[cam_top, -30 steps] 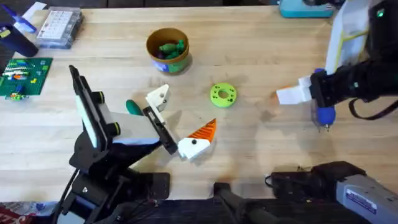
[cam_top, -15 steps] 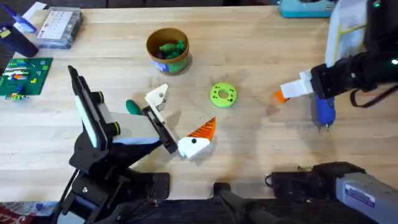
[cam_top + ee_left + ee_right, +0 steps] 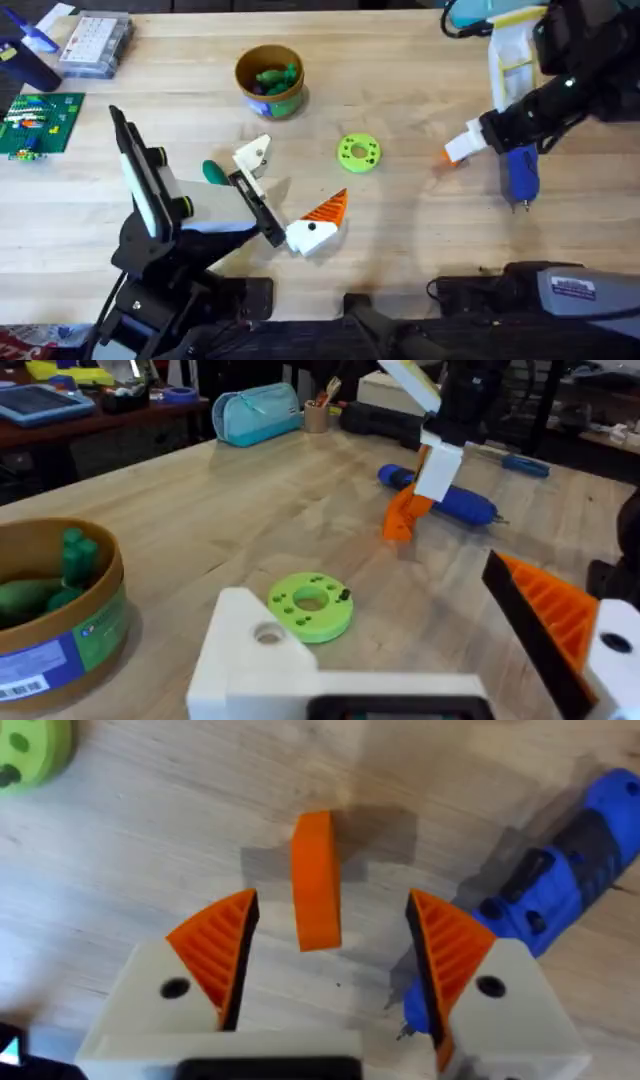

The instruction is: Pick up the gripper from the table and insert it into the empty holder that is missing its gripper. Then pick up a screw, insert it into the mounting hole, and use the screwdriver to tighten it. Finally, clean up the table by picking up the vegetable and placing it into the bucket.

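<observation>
A small orange gripper piece lies on the table between the open fingers of my right gripper, touching neither pad. From above, the right gripper hovers over that piece, just left of the blue screwdriver. My left gripper stands wide open near the table's middle, holding nothing. A green disc with holes lies beside it. The brown bucket holds green vegetables. Another green vegetable peeks out by the left arm.
A clear parts box and a green board sit at the far left. A teal pouch lies at the back right. Dark equipment lines the front edge.
The right gripper has moved only slightly and still hovers over the orange piece. The screwdriver, orange piece and left arm have not moved.
</observation>
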Tool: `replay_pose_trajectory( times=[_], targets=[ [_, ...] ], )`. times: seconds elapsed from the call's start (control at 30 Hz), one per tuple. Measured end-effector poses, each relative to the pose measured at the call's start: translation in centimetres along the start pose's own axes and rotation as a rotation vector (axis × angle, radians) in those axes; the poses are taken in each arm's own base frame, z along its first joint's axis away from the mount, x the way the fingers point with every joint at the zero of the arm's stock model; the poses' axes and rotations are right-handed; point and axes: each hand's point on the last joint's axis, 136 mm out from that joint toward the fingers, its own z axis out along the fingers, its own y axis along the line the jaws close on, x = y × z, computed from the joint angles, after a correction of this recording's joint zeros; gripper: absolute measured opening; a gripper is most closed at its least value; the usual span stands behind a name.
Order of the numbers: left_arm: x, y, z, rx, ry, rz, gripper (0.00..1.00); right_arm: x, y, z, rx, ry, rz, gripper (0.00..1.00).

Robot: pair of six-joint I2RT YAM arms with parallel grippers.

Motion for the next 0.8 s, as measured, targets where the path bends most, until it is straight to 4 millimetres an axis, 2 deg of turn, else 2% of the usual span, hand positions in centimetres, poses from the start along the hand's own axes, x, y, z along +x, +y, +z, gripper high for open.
replay_pose_trajectory(
  times=[0.07,0.23,0.47,0.6,0.67,0.8],
  targets=[
    [0.00,0.00,0.00,0.000,0.000,0.000,0.994,0.08,0.09,0.58,-0.013,0.020,-0.005,0.806],
    [0.00,0.00,0.00,0.000,0.000,0.000,0.994,-0.12,0.06,1.26,-0.022,0.030,-0.018,0.505],
    [0.00,0.00,0.00,0.000,0.000,0.000,0.994,-0.37,0.04,1.27,-0.023,0.020,-0.023,0.254],
    [0.00,0.00,0.00,0.000,0.000,0.000,0.994,-0.61,0.01,1.28,-0.022,0.010,-0.026,0.057],
    [0.00,0.00,0.00,0.000,0.000,0.000,0.994,-0.67,0.01,1.25,-0.022,0.008,-0.025,0.015],
    [0.00,0.00,0.00,0.000,0.000,0.000,0.994,-0.56,0.06,0.95,-0.024,0.014,-0.025,0.013]
  ],
)
